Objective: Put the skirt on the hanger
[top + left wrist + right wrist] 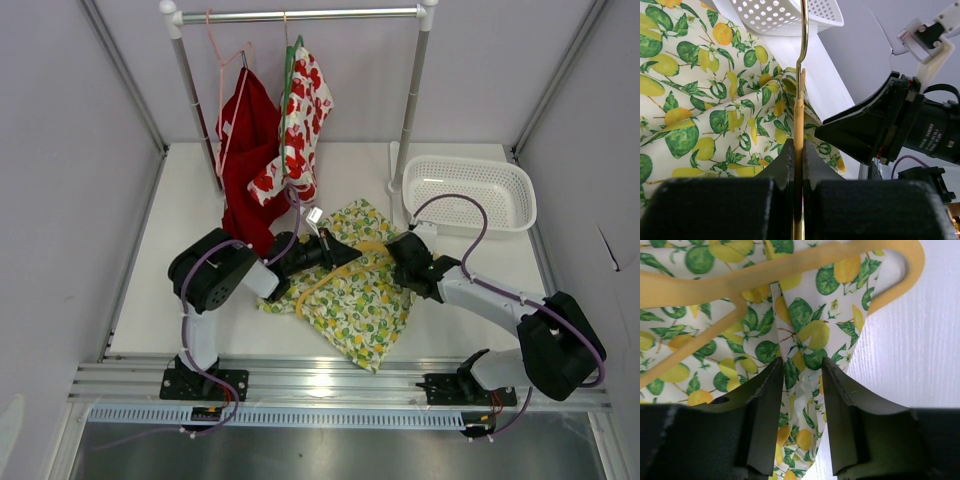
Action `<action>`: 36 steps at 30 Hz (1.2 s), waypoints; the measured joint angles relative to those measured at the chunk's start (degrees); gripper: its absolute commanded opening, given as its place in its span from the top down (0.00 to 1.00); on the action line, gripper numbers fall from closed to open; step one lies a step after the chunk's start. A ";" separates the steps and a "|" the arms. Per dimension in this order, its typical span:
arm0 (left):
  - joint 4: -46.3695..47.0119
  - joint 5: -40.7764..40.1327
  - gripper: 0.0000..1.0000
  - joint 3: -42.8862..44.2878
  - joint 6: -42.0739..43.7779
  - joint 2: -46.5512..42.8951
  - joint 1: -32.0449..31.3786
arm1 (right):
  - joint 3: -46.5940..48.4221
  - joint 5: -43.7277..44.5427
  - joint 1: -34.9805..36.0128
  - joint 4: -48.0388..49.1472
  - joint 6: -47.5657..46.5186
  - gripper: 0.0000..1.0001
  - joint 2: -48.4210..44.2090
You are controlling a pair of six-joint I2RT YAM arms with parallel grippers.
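Observation:
The lemon-print skirt (360,300) lies crumpled on the white table between my two arms. The yellow-tan hanger (322,275) lies across it, with one end under the cloth. My left gripper (345,255) is shut on the hanger's thin shaft (799,110), with the skirt (700,100) beneath and to the left of it. My right gripper (398,255) is at the skirt's right edge. In the right wrist view its jaws (802,370) stand apart around a raised fold of the skirt (807,335), just below the hanger's curved end (790,265).
A clothes rail (300,15) at the back holds a plain red garment (245,150) on a pink hanger (222,60) and a red-flowered white garment (305,120) on a green hanger (290,60). A white perforated basket (468,190) stands at the back right.

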 measured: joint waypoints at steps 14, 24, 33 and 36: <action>-0.02 -1.90 1.00 -2.43 0.00 -2.23 0.00 | -4.76 1.14 -0.79 -7.34 6.27 0.96 -9.49; -0.04 -4.22 0.99 -2.45 -0.61 -2.25 -0.17 | -5.84 0.72 7.69 -14.75 16.44 1.00 -17.68; -0.09 -5.75 0.99 -3.87 -1.79 -3.21 -0.22 | -6.69 2.38 9.44 -20.04 24.33 0.82 -19.12; -0.09 -5.86 0.99 -4.61 -2.08 -4.22 -0.22 | -7.06 2.21 3.41 -21.11 22.93 0.73 -23.06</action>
